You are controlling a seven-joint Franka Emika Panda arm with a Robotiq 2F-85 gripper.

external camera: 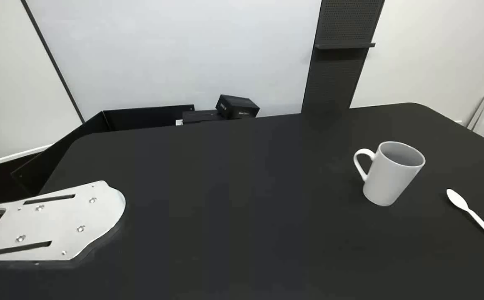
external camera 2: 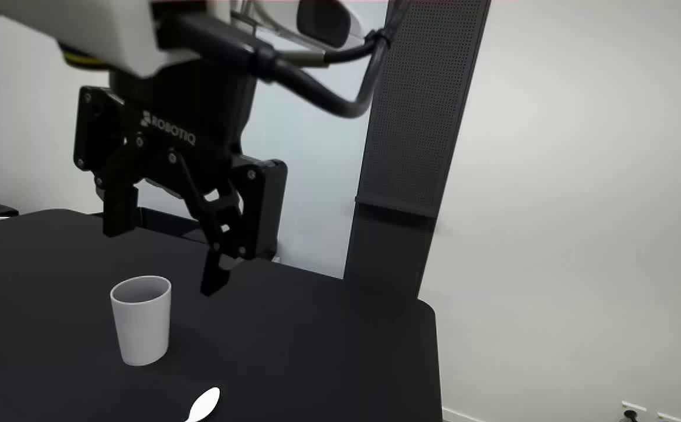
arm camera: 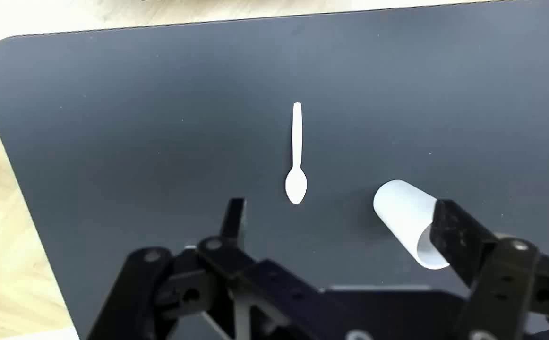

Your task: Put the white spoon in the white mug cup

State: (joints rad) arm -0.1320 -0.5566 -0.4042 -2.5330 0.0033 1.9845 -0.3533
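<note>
In an exterior view I can read the word ROBOTIQ (external camera 2: 167, 129), in pale letters with a small pale mark before it, on the black body of the gripper (external camera 2: 167, 253), in the upper left of the frame. Its two fingers (external camera 2: 121, 212) stand wide apart above the black table (external camera 2: 317, 351). The white mug cup (external camera 2: 142, 328) is upright in the lower left, and the white spoon (external camera 2: 205, 404) shows its bowl at the bottom edge, where the frame cuts the handle. Behind, a black panel (external camera 2: 418, 105) goes up along the pale wall (external camera 2: 575, 193); in the lower right corner there are white wall fittings (external camera 2: 634, 406).

In an exterior view a black box (external camera: 237, 108), in the upper middle, carries light writing too small to read. The table is dark and smooth, with rounded far corners. A silver metal plate (external camera: 54, 223) with slots is in the lower left. The mug stands right of the centre, its handle turned to the left, and the spoon lies on the table near it, not touching, at the right edge. A narrow shelf (external camera: 344, 46) is fixed on the panel.

In the wrist view the spoon lies near the middle, bowl toward the bottom; one finger partly hides the mug in the lower right. At the left edge I see a light floor (arm camera: 14, 231) with wood pattern.
</note>
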